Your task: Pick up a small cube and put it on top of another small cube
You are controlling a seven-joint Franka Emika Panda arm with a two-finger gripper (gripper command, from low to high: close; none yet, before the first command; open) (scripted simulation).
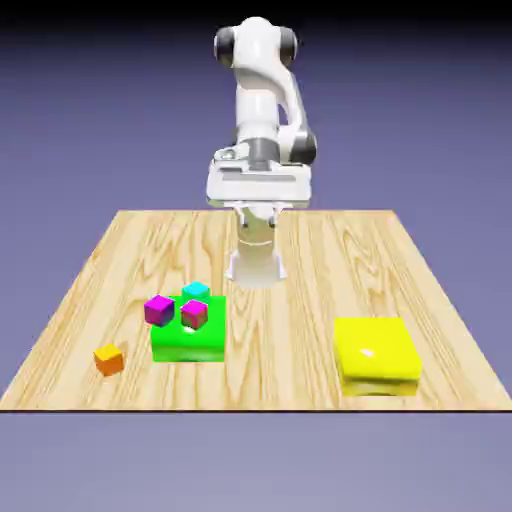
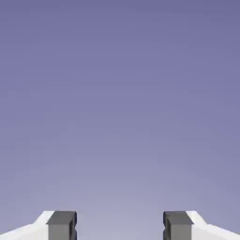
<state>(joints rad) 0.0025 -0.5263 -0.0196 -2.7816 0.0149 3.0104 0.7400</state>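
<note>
A: Item nearest: small orange cube (image 1: 109,359), alone on the bench (image 1: 300,300) at the exterior view's left. Next?

B: Green block (image 1: 187,341) beside it, magenta cube (image 1: 159,310) and cyan cube (image 1: 196,290) clustered there; yellow block (image 1: 376,356) well apart.

A: Farthest?

B: Pincer (image 2: 119,225), spread and empty, high near the base.

A: Risks?

B: Likely grabbing a wrong cube, or nudging the crowded ones. No readable writing.

**Count on the table**

4 small cubes: 1 orange (image 1: 109,359), 1 purple-magenta (image 1: 158,310), 1 cyan (image 1: 196,291), 1 pink-red (image 1: 194,314). 2 big flat blocks: 1 green (image 1: 188,343), and at its 3 o'clock 1 yellow (image 1: 376,355). 1 table (image 1: 300,290). 1 arm (image 1: 262,100).
</note>
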